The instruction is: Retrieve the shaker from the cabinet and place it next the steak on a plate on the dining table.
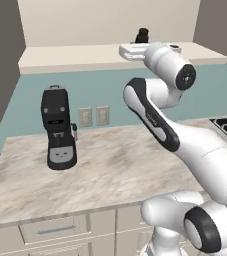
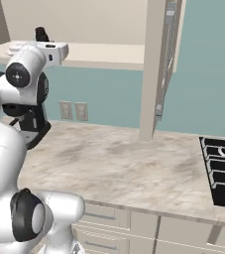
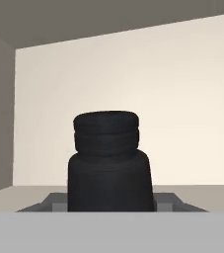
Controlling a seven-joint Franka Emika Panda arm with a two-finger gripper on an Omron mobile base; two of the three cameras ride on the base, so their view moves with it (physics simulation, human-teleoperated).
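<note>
— Black item, one: the shaker (image 3: 108, 163). We log it upright on the cream shelf of the cabinet (image 1: 75, 57), set toward the shelf's front edge and a little right of its middle as the left base view has it (image 1: 142, 35). Why upright and so close to the front?

— Standing on its base near the front edge, it can be reached level by us, without going deep inside. White item, one: our arm, raised to shelf height with the gripper (image 1: 135, 50) lying flat along the shelf, pointed at the shaker.

— State of the gripper?

— Hand view puts the shaker dead centre and very near, its body rising between the two low grey finger parts at the bottom. We cannot tell whether the fingers press on it or merely flank it.

— Other stock?

— Black coffee machine (image 1: 58, 127), standing toward the back left of the marbled counter (image 1: 115, 170) below; a stove (image 2: 223, 171) at the counter's right end. Steak, plate and dining table: not entered yet. We judge the grasp stage is in hand.
</note>
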